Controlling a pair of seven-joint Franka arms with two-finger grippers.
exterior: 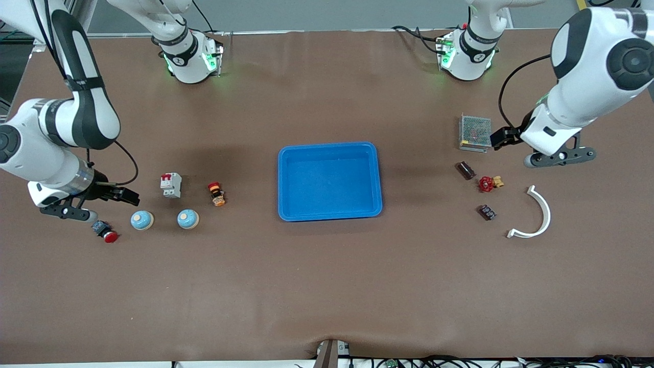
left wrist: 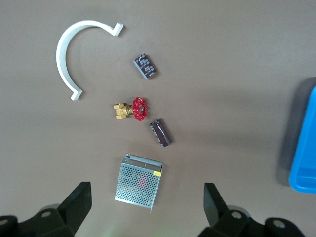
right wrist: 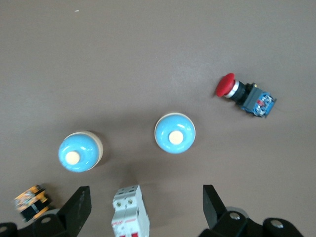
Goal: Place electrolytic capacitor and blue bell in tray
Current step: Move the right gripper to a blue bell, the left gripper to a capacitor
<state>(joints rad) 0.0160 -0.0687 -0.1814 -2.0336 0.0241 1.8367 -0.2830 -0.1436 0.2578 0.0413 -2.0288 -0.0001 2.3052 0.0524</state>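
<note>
Red pushbutton nearest me; tray empty; capacitor, both blue bells on desk. Left pincer, right pincer: wide, holding nothing. My count: nothing placed.

Tray mid-table (bells toward right arm's end).

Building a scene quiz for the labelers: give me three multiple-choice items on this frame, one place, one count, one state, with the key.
1. Where does the dark cylindrical electrolytic capacitor lie?
A. in the shallow bright-blue plastic tray
B. toward the left arm's end of the table
C. between the bells

2. How many round blue bells?
A. one
B. two
C. three

3. What is in the tray?
A. nothing
B. a bell
C. the capacitor

Key: 1 B, it lies beside the red-handled brass valve; 2 B, one bell and another rest near the right pincer; 3 A, its floor is bare.
</note>
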